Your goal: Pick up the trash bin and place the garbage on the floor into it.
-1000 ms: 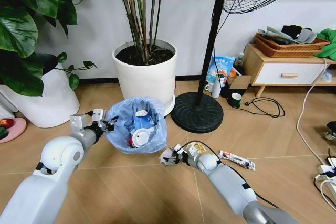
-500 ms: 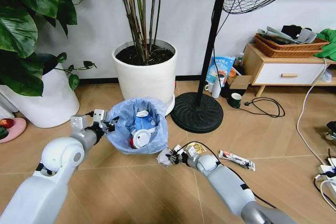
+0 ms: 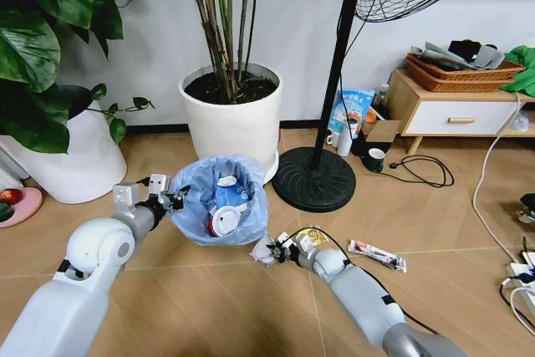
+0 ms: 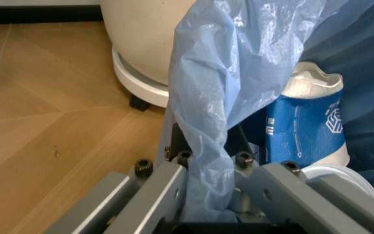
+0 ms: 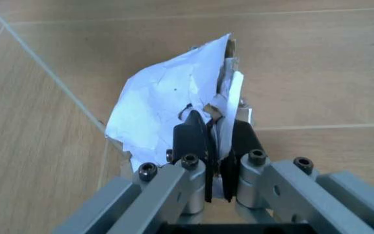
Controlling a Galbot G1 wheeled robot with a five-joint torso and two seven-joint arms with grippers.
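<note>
The right claw [image 3: 272,252] has edged toward the bin [image 3: 221,198], clamped on crumpled paper [image 5: 167,105]; the left claw [image 3: 173,198] stays clamped on the bin's rim.

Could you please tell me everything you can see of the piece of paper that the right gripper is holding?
The crumpled paper is white, creased and torn-edged, folded into a rough pointed shape. The right gripper is shut on its lower edge, its dark fingertips pinching a thin fold. In the head view the paper sits just beside the lower right edge of the trash bin, over the wooden floor.
</note>
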